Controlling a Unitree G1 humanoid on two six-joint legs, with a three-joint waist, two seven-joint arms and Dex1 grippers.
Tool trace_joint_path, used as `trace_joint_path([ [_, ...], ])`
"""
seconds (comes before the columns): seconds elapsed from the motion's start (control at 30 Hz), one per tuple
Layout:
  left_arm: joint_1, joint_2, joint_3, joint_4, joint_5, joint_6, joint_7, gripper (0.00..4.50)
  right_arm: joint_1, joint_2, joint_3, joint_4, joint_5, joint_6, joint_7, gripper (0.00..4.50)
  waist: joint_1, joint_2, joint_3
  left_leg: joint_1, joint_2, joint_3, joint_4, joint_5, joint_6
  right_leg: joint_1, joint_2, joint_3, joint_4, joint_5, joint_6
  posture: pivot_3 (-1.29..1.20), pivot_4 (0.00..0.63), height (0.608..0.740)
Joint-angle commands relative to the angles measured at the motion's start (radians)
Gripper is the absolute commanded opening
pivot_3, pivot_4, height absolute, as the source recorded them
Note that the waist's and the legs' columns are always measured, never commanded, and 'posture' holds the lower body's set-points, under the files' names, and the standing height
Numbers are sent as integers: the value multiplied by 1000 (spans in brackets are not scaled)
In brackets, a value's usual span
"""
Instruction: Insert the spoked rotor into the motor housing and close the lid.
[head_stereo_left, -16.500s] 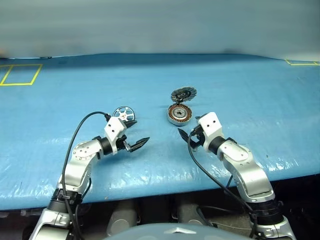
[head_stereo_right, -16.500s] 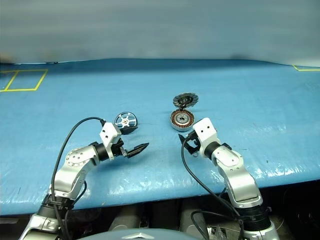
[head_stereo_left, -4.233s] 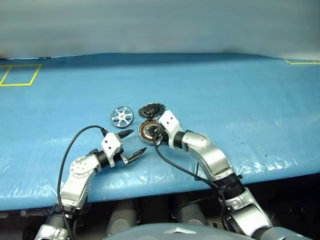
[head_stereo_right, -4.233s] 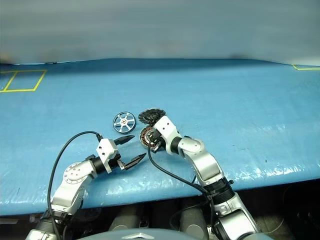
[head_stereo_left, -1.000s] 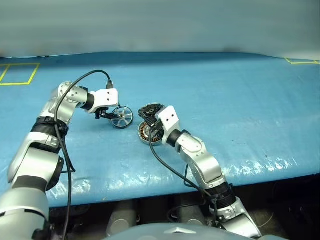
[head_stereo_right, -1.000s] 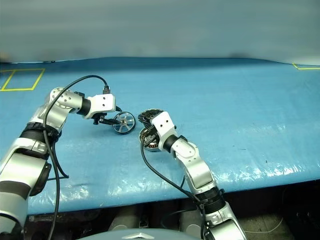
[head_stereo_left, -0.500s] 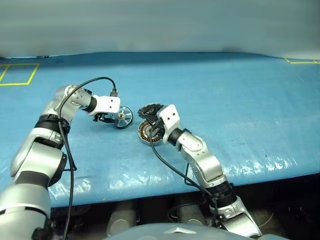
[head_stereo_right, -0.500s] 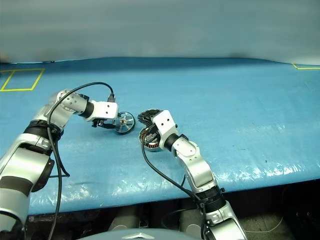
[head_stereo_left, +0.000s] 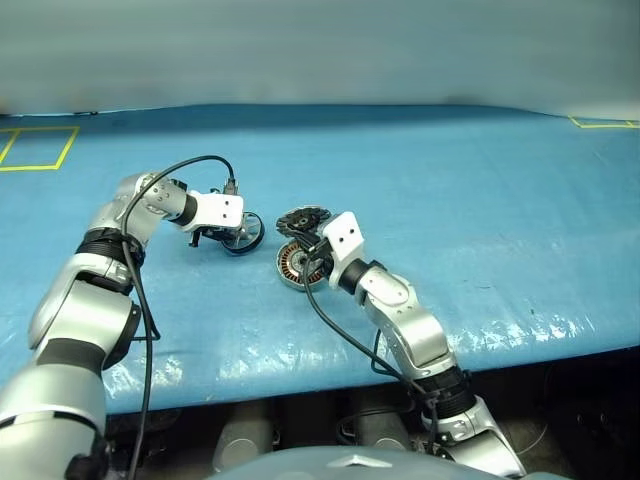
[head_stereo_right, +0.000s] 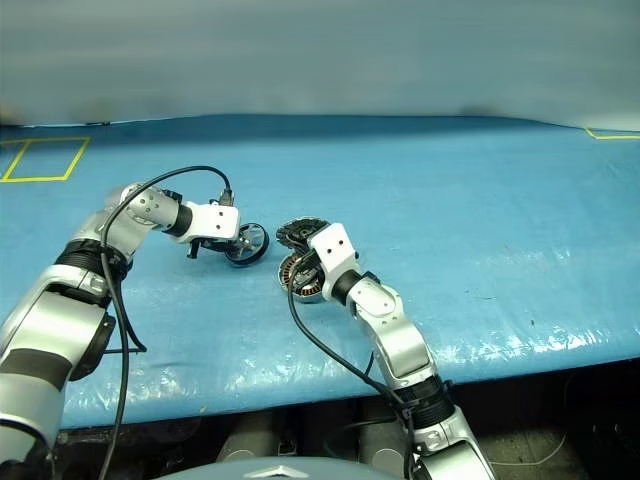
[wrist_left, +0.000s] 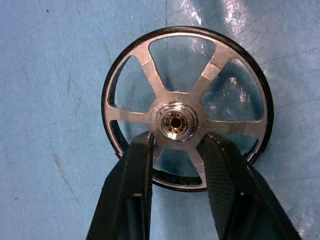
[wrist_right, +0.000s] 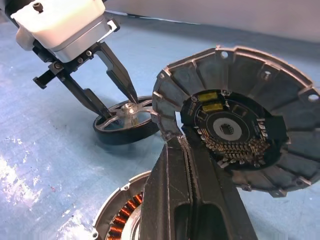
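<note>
The spoked rotor (wrist_left: 175, 122) is a silver wheel lying flat on the blue table (head_stereo_left: 480, 200). My left gripper (wrist_left: 177, 142) points down onto it, its fingers in the spoke gaps and shut on the hub. In the head view it sits left of centre, rotor (head_stereo_left: 243, 232) under left gripper (head_stereo_left: 230, 238). To the right lies the motor housing (head_stereo_left: 297, 264), copper windings showing. Its lid (wrist_right: 240, 125) stands upright at the far edge, its dark inner face towards the right wrist camera. My right gripper (wrist_right: 176, 137) is shut, with its tips at the lid's lower rim above the housing (wrist_right: 122, 220).
A yellow tape square (head_stereo_left: 40, 148) marks the far left of the table and a yellow corner (head_stereo_left: 600, 124) the far right. The table's front edge (head_stereo_left: 300, 385) runs just below both arms. A black cable (head_stereo_left: 150, 200) loops off the left wrist.
My left gripper's fingers have closed in around the rotor's hub and the wrist has turned a lot. The right arm, housing and lid have moved to the left.
</note>
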Motion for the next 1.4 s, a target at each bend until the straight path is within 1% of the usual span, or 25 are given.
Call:
trace_joint_path([
  [0.03, -23, 10, 4, 1, 3, -18, -11, 1688, -4, 1, -24, -56, 13, -16, -1, 0, 0, 0, 0, 0, 0, 0, 0, 0, 0, 0, 0, 0, 0, 0, 0, 0, 150, 740],
  [0.2, -19, 17, 11, -3, -4, -19, -28, 1688, -6, -3, -28, -59, 11, -15, -2, 0, 0, 0, 0, 0, 0, 0, 1, 0, 0, 0, 0, 0, 1, 0, 0, 0, 150, 740],
  [0.33, -10, 20, 22, -7, -10, -18, -22, 963, -5, -4, -27, -64, 9, -14, -1, 0, 0, 0, 0, 0, 0, 0, 1, 0, 0, 0, 0, 0, 1, 0, 0, 0, 150, 740],
  [0.57, 10, 36, 44, -27, -25, -28, 9, 961, 11, -19, -33, -87, 10, -3, 1, 0, 0, 0, 0, 0, 0, 1, 2, 0, 0, 0, 0, 0, 1, 1, 0, 0, 150, 740],
  [0.73, 59, 60, 87, -95, -76, -11, 9, 961, 48, -46, -37, -127, 3, 15, -5, 0, -1, 0, 0, 0, 1, 1, 2, 0, 0, 0, 0, 1, 1, 1, -1, 0, 150, 740],
  [0.93, 220, 100, 183, -316, -208, 88, -20, 961, 135, -79, -63, -199, 21, 55, -7, 0, 0, 0, 0, 0, 1, 1, 2, 0, 1, 0, 0, 1, 1, 2, -3, 0, 150, 740],
  [1.17, 466, 109, 301, -704, -417, 345, -52, 961, 203, -111, -93, -253, 50, 118, 4, 0, 0, 0, 0, 1, 1, 1, 3, 0, 0, 1, -1, 1, 1, 1, -5, 0, 150, 740],
  [1.3, 543, 120, 321, -881, -504, 474, -69, 961, 218, -130, -88, -262, 54, 141, 7, 0, 2, 0, 0, 1, 1, 1, 3, 0, 0, 1, -1, 1, 1, 0, -5, 0, 150, 740],
  [1.4, 567, 124, 324, -954, -539, 531, -71, 961, 220, -135, -85, -258, 50, 151, 2, 0, 2, 0, 0, 2, 1, 1, 4, 0, 0, 2, -1, 2, 1, -2, -3, 0, 150, 740],
])
